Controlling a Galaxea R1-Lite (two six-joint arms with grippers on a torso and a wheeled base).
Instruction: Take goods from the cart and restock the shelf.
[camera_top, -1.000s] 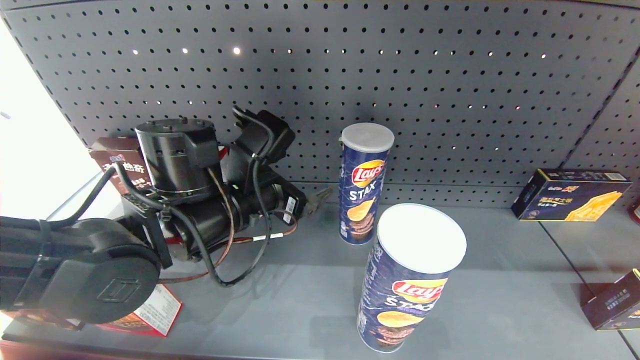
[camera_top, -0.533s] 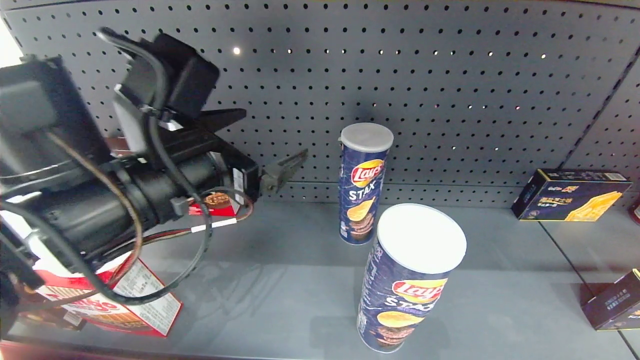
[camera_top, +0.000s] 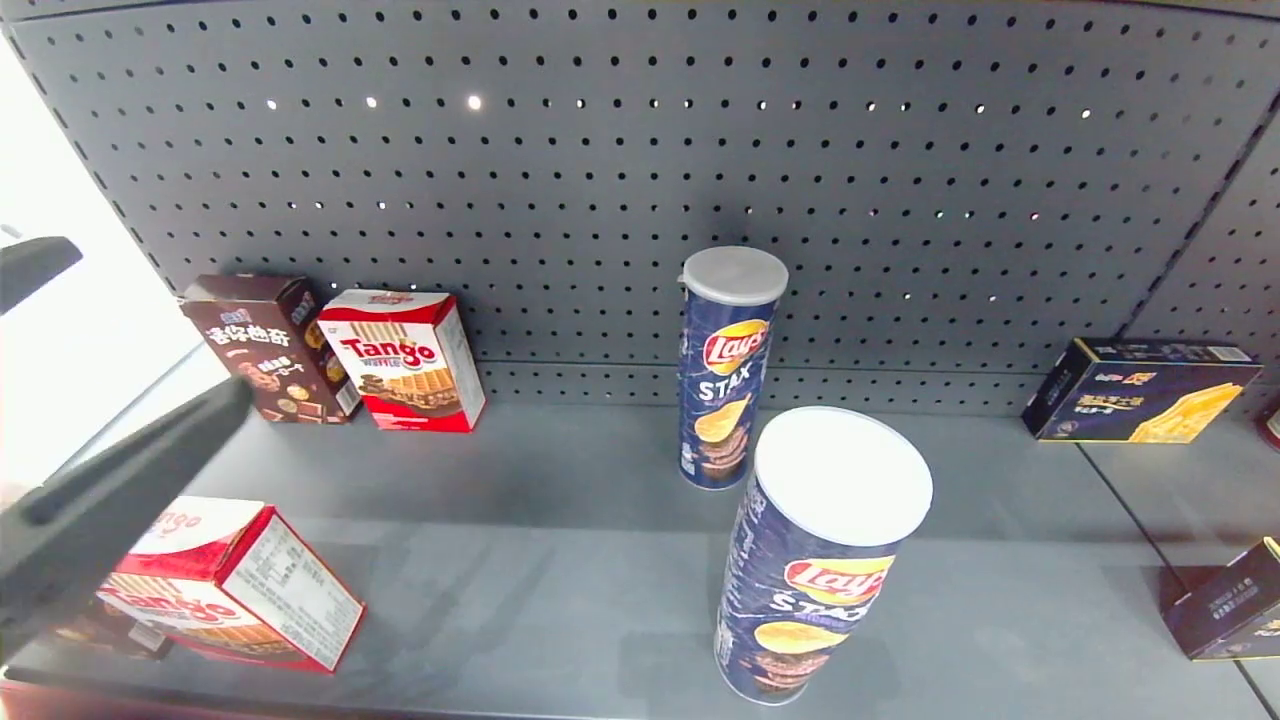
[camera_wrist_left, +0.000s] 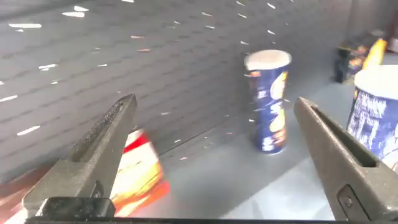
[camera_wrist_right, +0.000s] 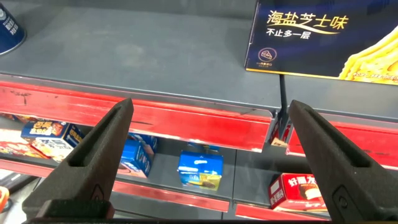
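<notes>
Head view: the shelf (camera_top: 600, 560) carries an upright red wafer box (camera_top: 405, 360) against the back wall, just beside a brown box (camera_top: 268, 345). A second wafer box (camera_top: 235, 585) lies skewed at the front left corner. Two tall chip cans stand mid-shelf, the rear can (camera_top: 728, 365) near the wall and the front can (camera_top: 815, 555) close to the front lip. I read my left gripper (camera_top: 150, 322) at the left margin with its jaws spread wide and holding nothing, which the left wrist view bears out. My right gripper (camera_wrist_right: 211, 109), likewise wide open and empty, faces the red-edged lower shelves beneath a dark box (camera_wrist_right: 323, 37). Hazards, as I judge them: the left gripper's lower finger (camera_top: 100, 500) overlaps the lying box in this view, so a careless sweep could push that box off the edge. The front can, tall and narrow, would likely topple at a glancing touch.
</notes>
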